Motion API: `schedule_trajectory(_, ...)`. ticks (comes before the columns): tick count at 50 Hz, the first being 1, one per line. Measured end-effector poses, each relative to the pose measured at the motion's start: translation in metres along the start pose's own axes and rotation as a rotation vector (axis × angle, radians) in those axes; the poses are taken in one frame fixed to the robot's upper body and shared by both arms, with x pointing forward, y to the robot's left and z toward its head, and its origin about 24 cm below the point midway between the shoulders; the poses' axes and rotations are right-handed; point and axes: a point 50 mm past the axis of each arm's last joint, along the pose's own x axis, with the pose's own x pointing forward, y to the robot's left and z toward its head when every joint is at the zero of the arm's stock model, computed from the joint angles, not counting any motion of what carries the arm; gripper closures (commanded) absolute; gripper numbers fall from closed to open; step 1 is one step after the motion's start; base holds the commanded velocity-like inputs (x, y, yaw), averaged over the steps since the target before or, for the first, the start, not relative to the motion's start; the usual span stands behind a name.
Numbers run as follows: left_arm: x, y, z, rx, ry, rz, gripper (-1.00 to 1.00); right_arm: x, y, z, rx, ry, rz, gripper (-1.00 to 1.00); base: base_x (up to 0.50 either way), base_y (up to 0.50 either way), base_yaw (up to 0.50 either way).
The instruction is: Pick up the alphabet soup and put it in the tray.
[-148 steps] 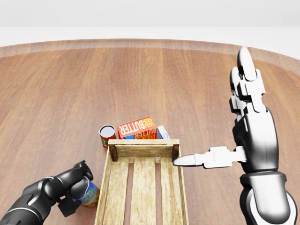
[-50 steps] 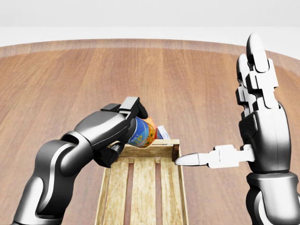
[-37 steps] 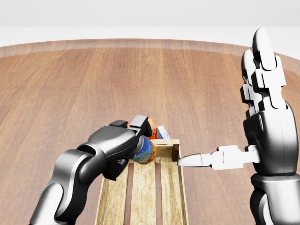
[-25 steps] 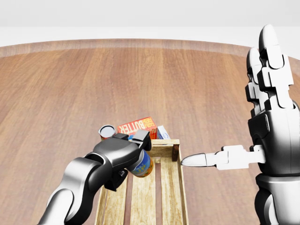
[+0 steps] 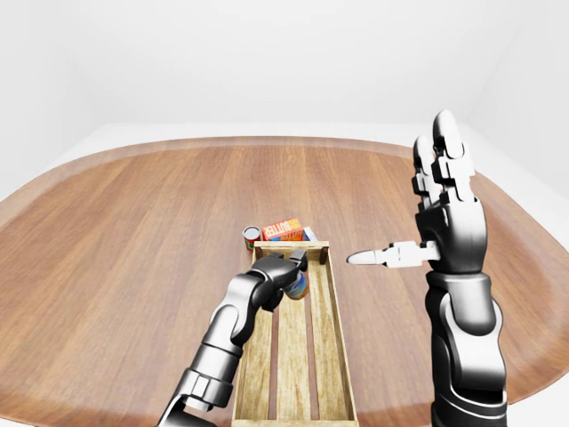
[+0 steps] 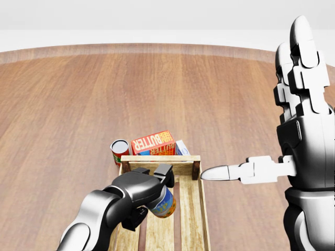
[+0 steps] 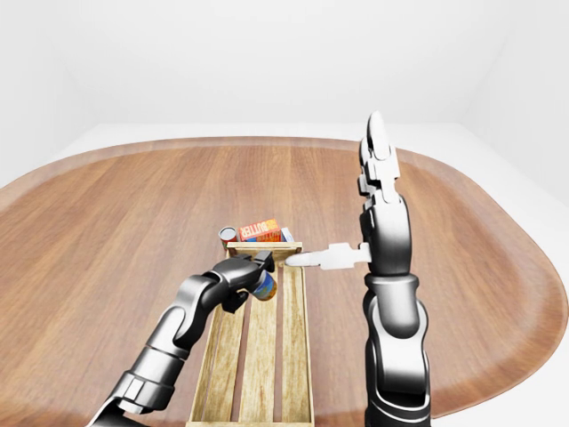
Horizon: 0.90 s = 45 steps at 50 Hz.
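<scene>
The alphabet soup can (image 6: 166,205), with a blue and orange label, is held tilted in my left hand (image 6: 152,197). The fingers are closed round it. The hand and can are low inside the wooden slatted tray (image 6: 159,159), near its top end in the head view. I cannot tell whether the can touches the slats. My right hand (image 6: 293,151) is open and raised to the right of the tray, fingers pointing up. Its thumb (image 6: 214,173) points left just above the tray's top right corner. Both hands also show in the left-eye view, left (image 5: 286,277) and right (image 5: 444,222).
Just above the tray's top end stand a red can (image 6: 119,151), an orange butter box (image 6: 153,143) and a small white and blue carton (image 6: 182,148). All rest on a large round wooden table (image 5: 133,231), whose edge curves across the top of the head view.
My left hand, holding the soup can, has come down from above the tray's top wall into the tray, toward the bottom of the view. The right hand has shifted slightly right.
</scene>
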Motion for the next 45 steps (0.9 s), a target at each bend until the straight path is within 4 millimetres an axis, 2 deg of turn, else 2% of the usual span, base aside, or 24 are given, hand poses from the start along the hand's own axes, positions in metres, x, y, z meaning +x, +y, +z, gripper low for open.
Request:
schedule_trajectory(10, 0.002, -0.005, -0.002, 0.021, 0.02, -0.023, 1.0, 0.002, 0.004, 0.002, 0.009, -0.011, 0.012, -1.0, 0.0, 0.0, 0.0)
schedule_trajectory(45, -0.005, -0.018, 0.011, 0.026, -0.022, -0.022, 0.96, 0.002, 0.009, -0.002, 0.041, 0.004, 0.018, -1.0, 0.0, 0.0, 0.0)
